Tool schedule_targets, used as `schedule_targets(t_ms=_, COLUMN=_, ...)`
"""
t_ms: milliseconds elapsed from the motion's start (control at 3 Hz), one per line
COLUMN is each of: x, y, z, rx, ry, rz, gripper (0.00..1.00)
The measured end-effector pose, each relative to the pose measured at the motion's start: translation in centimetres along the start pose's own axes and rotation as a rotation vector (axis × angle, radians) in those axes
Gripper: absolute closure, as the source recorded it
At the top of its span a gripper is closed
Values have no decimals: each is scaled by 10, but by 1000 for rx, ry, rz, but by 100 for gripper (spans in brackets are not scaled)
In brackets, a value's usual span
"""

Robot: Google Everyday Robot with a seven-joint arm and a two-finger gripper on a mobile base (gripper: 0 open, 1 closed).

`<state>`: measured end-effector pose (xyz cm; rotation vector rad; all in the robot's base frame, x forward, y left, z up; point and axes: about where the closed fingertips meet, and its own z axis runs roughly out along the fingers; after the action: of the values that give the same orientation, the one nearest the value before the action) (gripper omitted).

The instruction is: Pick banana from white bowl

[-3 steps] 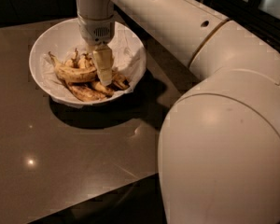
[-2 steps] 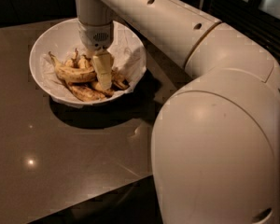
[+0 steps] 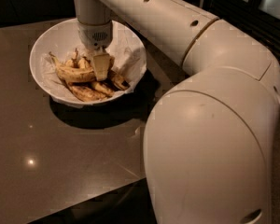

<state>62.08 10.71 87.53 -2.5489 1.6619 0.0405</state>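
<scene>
the white bowl (image 3: 41,51) sat toward the far left of the dark desk (image 3: 60,167), and the robot's pale arm (image 3: 177,27) reached over it from the right, with the wrist pointing straight down into the dish. the claw (image 3: 101,74) was low inside the bowl, its tip down among the fruit and right against the thick end of the banana (image 3: 73,74), the long curved yellow one whose thin stem pointed up and to the left. whether the claw was spread, pressed together or pinching the fruit could not be told from this view. the banana lay in the bowl on the crumpled paper lining (image 3: 130,55), resting across a shorter, browner banana (image 3: 86,93) in front of it, with another dark-tipped piece (image 3: 119,81) just to the right of the claw. nothing suggested it had been raised off the pile. judged from that, the approach and the descent were done and the claw was in the right place at the right fruit, but the pick itself was not yet complete: a firm hold on the banana had to be confirmed, and then it had to be lifted clear of the rim without dragging the paper or the neighbouring bananas out with it.
</scene>
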Motion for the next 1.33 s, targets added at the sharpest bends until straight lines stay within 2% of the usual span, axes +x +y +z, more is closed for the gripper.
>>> schedule_targets(t_ms=333, x=0, y=0, z=0, rx=0, ry=0, rz=0, gripper=87)
schedule_targets(t_ms=667, x=0, y=0, z=0, rx=0, ry=0, rz=0, gripper=100)
schedule_targets(t_ms=1000, x=-3, y=1, z=-11, rx=66, ry=-17, rz=8, gripper=100)
schedule_targets(t_ms=1333, x=-6, y=18, z=-35, rx=154, ry=-32, rz=27, gripper=100)
